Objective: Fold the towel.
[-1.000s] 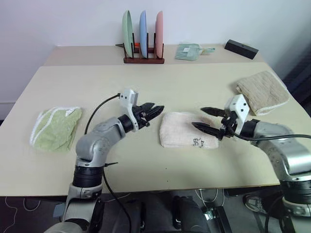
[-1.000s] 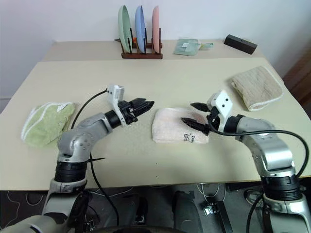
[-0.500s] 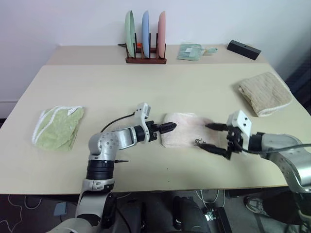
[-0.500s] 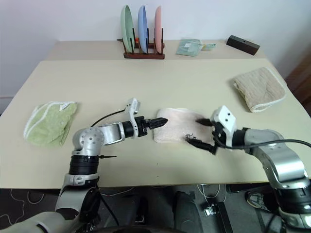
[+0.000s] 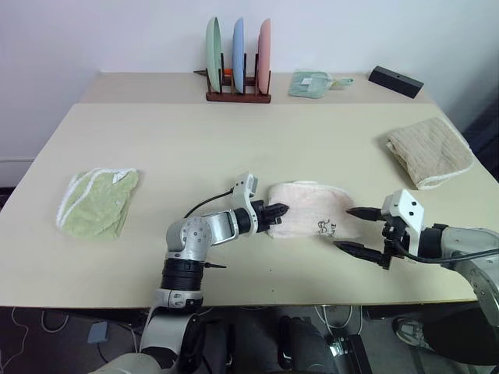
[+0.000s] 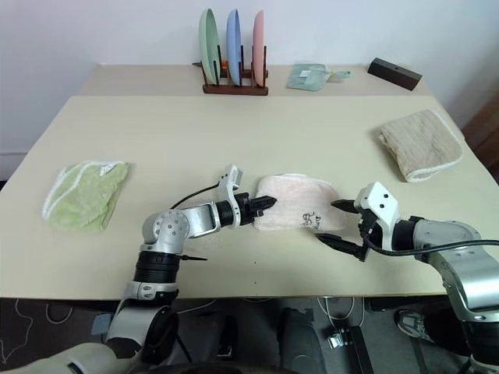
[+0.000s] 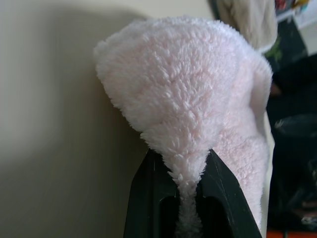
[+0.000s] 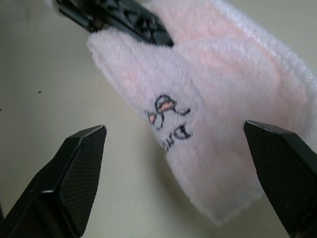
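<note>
Towel (image 5: 312,218): pale pink terry, folded into a thick pad, lying near the front middle of the table (image 5: 234,140). A small dark printed logo (image 5: 326,227) faces up at its right end.

Left gripper (image 5: 274,212): at the towel's left end, both black fingers pinched tight on a fold of pink pile (the left wrist view shows the fabric squeezed between them and bulging above the tips). Its cable (image 5: 207,205) loops over the tabletop behind the forearm.

Right gripper (image 5: 357,230): just off the towel's right end, fingers spread wide and empty, one tip above and one below the logo corner; apart from the cloth as far as the head views show. In the right wrist view the logo sits between the two spread fingers, with the left gripper's dark fingers at the far end of the towel.

Green towel (image 5: 97,202): light green with white edging, crumpled, well to the left of the pink one, near the table's left edge.

Beige towel (image 5: 429,152): folded, at the right side of the table, well behind the right gripper.

Plate rack (image 5: 238,95): dark wood, at the far middle, holding three plates on edge, green (image 5: 212,47), blue (image 5: 238,47) and pink (image 5: 265,47).

Small pale green cloth (image 5: 310,82): to the right of the rack.

Black block (image 5: 396,81): at the far right corner.

Nothing lies between either gripper and the pink towel.
</note>
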`<state>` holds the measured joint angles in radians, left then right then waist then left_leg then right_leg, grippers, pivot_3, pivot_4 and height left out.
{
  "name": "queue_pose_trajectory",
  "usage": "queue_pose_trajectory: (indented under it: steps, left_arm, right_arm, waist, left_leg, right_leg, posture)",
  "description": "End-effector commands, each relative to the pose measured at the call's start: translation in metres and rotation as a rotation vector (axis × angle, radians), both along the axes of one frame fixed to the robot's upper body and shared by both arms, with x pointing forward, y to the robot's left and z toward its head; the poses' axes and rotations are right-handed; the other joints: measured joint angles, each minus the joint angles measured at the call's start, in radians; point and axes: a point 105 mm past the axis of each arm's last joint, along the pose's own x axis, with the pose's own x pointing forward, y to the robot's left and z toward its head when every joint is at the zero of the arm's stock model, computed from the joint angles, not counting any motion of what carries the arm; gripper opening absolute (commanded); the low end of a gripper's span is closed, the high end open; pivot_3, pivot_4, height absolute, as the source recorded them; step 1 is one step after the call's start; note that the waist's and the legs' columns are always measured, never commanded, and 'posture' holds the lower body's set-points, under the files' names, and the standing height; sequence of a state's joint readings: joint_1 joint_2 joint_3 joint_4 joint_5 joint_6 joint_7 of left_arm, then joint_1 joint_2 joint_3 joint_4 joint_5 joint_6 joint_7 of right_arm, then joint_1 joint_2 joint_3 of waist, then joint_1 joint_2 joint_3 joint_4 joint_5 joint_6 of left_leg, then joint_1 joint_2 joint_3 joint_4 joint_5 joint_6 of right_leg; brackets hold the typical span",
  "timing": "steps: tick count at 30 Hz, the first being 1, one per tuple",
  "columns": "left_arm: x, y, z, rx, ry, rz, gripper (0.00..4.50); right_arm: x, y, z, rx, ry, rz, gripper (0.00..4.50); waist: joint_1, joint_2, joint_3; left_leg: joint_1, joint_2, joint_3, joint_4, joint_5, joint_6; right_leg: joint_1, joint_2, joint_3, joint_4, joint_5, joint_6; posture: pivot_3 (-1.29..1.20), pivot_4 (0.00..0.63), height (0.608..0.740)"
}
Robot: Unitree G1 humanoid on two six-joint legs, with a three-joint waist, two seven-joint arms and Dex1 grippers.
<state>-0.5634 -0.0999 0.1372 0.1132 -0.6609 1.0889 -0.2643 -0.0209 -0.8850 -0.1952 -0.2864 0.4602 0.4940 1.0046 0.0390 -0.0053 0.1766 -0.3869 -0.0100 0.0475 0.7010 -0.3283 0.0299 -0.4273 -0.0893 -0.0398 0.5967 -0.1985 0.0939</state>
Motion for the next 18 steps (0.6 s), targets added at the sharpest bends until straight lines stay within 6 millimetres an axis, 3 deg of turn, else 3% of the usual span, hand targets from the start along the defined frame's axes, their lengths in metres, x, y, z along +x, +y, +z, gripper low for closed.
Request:
queue_pose_trajectory:
  steps: [1,2,4,7,9,11,12,16,18]
  left_arm:
    - [0.022,0.026,0.056,-0.124,-0.199,0.161,0.02]
    - [0.03,0.042,0.073,-0.168,-0.245,0.237,0.02]
    - [0.036,0.06,0.09,-0.218,-0.283,0.315,0.02]
    - [0.044,0.138,0.129,-0.202,-0.433,0.598,0.02]
    - [0.038,0.189,0.141,-0.21,-0.46,0.769,0.02]
    - [0.023,0.24,0.14,-0.205,-0.443,0.94,0.02]
    - [0.018,0.254,0.138,-0.211,-0.426,0.984,0.02]
    - [-0.012,0.292,0.118,-0.165,-0.392,1.089,0.02]
    - [-0.034,0.31,0.092,-0.153,-0.322,1.165,0.02]
  right_arm:
    - [0.009,-0.01,0.017,-0.042,-0.082,-0.029,4.5]
    - [0.011,-0.011,0.019,-0.045,-0.091,-0.033,4.5]
    - [0.012,-0.011,0.021,-0.047,-0.1,-0.035,4.5]
    - [0.013,-0.01,0.02,-0.05,-0.104,-0.023,4.5]
    - [0.014,-0.009,0.02,-0.049,-0.11,-0.018,4.5]
    - [0.017,-0.007,0.02,-0.045,-0.117,-0.01,4.5]
    - [0.017,-0.007,0.02,-0.044,-0.119,-0.006,4.5]
    - [0.022,-0.006,0.021,-0.043,-0.126,0.009,4.5]
    - [0.025,-0.005,0.02,-0.037,-0.125,0.022,4.5]
  waist:
    - [-0.001,0.0,0.0]
    - [-0.002,0.0,0.0]
    - [-0.002,0.0,0.0]
    - [-0.003,0.0,0.0]
    - [-0.012,0.0,0.0]
    - [-0.018,0.0,0.0]
    - [-0.024,0.0,0.0]
    - [-0.023,-0.001,0.0]
    - [-0.022,-0.002,0.0]
  left_leg:
    - [0.0,0.0,0.0,0.0,0.0,0.0]
    - [0.0,0.0,0.0,0.0,0.0,0.0]
    - [-0.001,0.001,0.0,0.0,0.0,0.0]
    - [-0.001,0.001,0.0,0.0,0.001,-0.002]
    - [-0.001,0.001,0.0,-0.001,0.003,-0.005]
    - [-0.001,0.002,0.0,-0.001,0.003,-0.005]
    - [-0.001,0.001,0.0,-0.001,0.003,-0.006]
    - [-0.001,0.0,0.001,-0.001,0.003,-0.006]
    - [-0.001,-0.001,0.001,0.0,0.003,-0.006]
  right_leg:
    - [0.0,0.0,0.0,0.0,0.0,0.0]
    - [0.0,0.0,0.0,0.0,0.0,0.0]
    - [-0.002,0.0,0.0,0.0,0.0,0.0]
    - [-0.002,0.001,0.0,0.001,0.002,0.003]
    - [-0.002,0.001,0.0,0.001,0.002,0.003]
    - [-0.002,0.001,0.0,0.001,0.002,0.003]
    - [-0.002,0.001,0.0,0.001,0.002,0.003]
    - [-0.001,-0.002,0.0,0.001,0.002,0.003]
    - [-0.001,-0.002,0.0,0.001,0.002,0.003]
  posture:
    - [0.0,0.15,0.74]
    - [0.0,0.15,0.74]
    - [0.0,0.15,0.74]
    - [0.0,0.15,0.74]
    - [0.0,0.15,0.74]
    - [0.0,0.15,0.74]
    - [0.0,0.15,0.74]
    - [0.0,0.15,0.74]
    - [0.0,0.15,0.74]
